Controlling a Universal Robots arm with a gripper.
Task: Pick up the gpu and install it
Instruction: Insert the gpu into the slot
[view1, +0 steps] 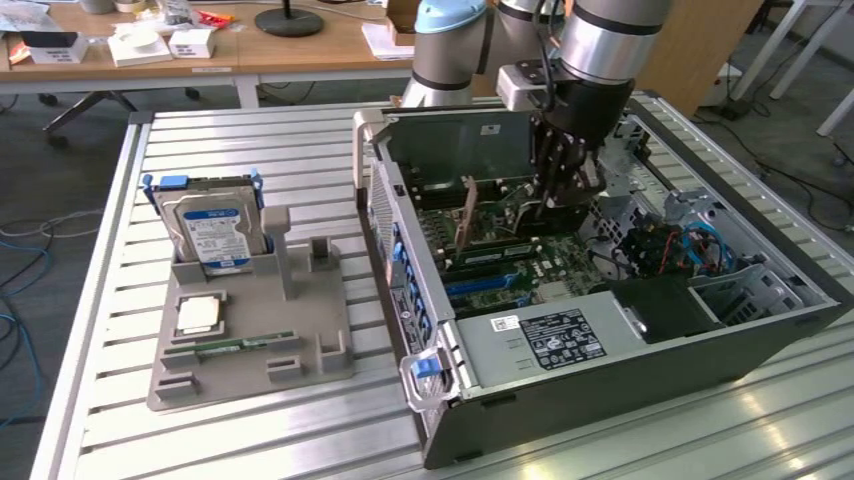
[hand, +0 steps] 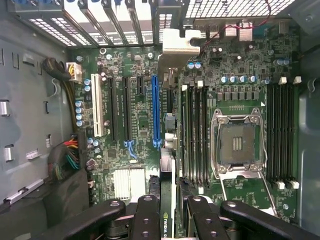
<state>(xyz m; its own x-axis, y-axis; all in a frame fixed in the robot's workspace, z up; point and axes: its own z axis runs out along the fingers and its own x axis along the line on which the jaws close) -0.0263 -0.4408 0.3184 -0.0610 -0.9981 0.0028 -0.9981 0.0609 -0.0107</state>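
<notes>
On my feed the bench (view1: 240, 140) is a slatted aluminium top, with pale glare on its slats at the near corner on the exterior view's right. Around it lies grey carpet floor (view1: 54, 170), with loose blue and white cables (view1: 24, 238) on the exterior view's left and a dark cable (view1: 798, 182) on the right. Behind it I see a wooden desk (view1: 267, 50) carrying small white boxes (view1: 140, 45) and a round black stand base (view1: 288, 22), a chair's wheeled base (view1: 94, 105) beneath it, and off to the right a brown wooden panel (view1: 707, 50) and white table legs (view1: 801, 40).
</notes>
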